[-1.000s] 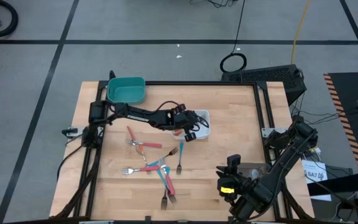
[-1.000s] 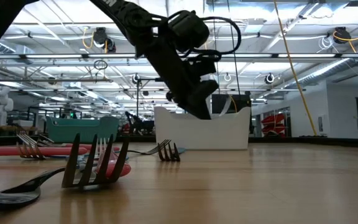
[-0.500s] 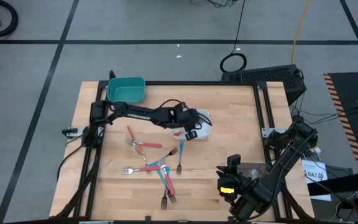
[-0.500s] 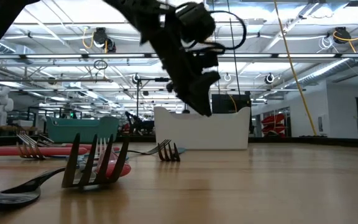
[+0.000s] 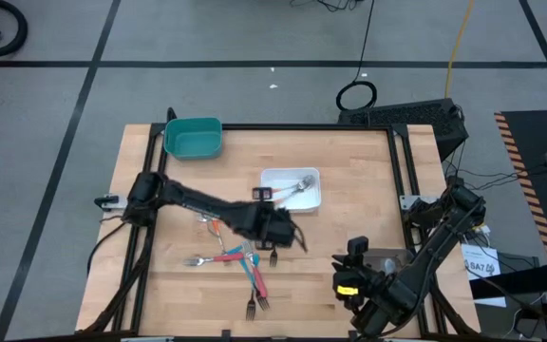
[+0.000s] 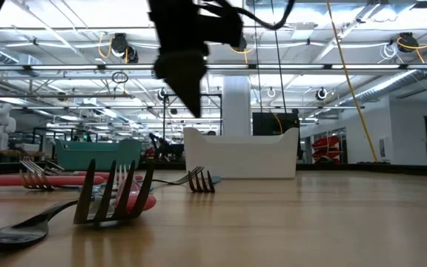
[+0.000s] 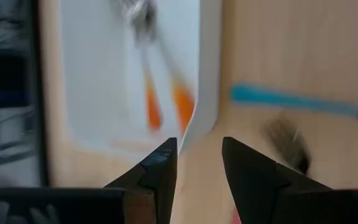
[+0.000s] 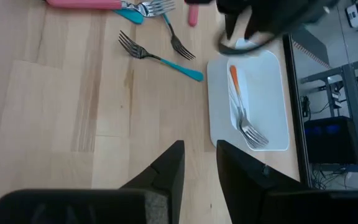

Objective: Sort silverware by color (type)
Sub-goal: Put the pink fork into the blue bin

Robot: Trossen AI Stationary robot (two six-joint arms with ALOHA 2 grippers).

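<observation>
Two orange-handled forks [image 5: 295, 185] lie in the white tray [image 5: 310, 199]; the left wrist view shows their handles [image 7: 153, 109]. Several pink- and blue-handled forks [image 5: 231, 255] lie loose on the wood, one blue-handled fork [image 8: 160, 57] nearest the tray. My left gripper [image 5: 279, 226] hangs open above the table between the tray's near edge and these forks, well off the surface in the low view [image 6: 190, 100]. My right gripper [image 8: 201, 165] waits open by the table's near right corner [image 5: 349, 275].
A teal tray [image 5: 194, 138] stands at the far left of the table. A grey tray [image 5: 385, 257] lies partly under my right arm at the near right. Bare wood stretches between the fork pile and the right edge.
My left gripper has left the white tray, moving toward the table's near edge and a little left, and has risen in the low view. It now hangs over the loose forks. The orange-handled forks stay in the tray.
</observation>
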